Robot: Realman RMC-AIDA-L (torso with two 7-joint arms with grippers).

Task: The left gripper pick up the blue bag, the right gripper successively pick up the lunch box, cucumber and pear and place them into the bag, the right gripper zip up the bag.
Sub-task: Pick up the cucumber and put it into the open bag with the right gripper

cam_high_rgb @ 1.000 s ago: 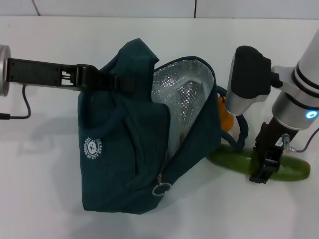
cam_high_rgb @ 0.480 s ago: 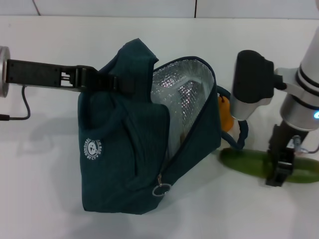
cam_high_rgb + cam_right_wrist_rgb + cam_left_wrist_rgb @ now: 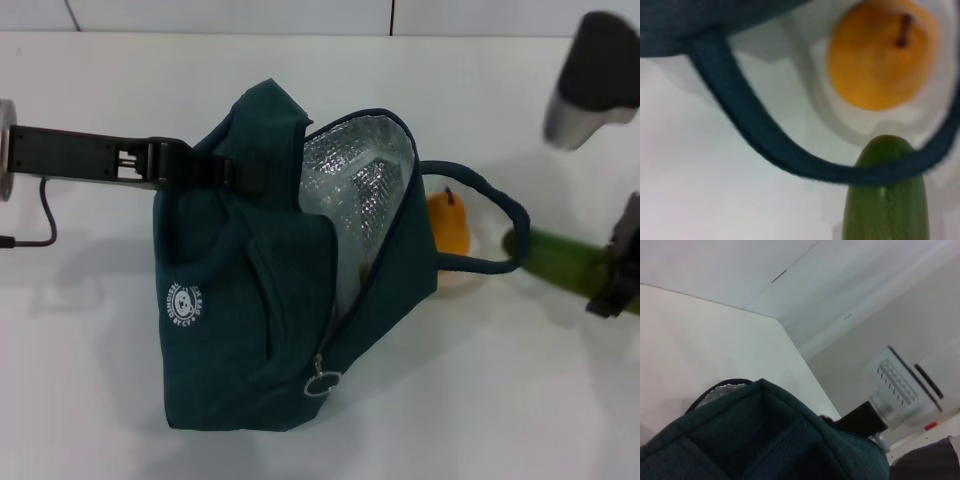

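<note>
1. Fingers of the left gripper [image 3: 215,172] are clamped on the upper fabric of the blue bag [image 3: 260,320], which is held up with its mouth open and the foil lining exposed
2. Fingers of the right gripper [image 3: 622,272] are closed on the cucumber [image 3: 562,262] at the right edge of the head view
3. One loop handle [image 3: 480,222] of the bag is seen lying across the cucumber's near end in the right wrist view
4. The pear [image 3: 449,224] is located just beside the bag, inside the handle loop, resting on a pale dish [image 3: 462,284]
5. All items except the cucumber are supported by a white table [image 3: 100,400]
</note>
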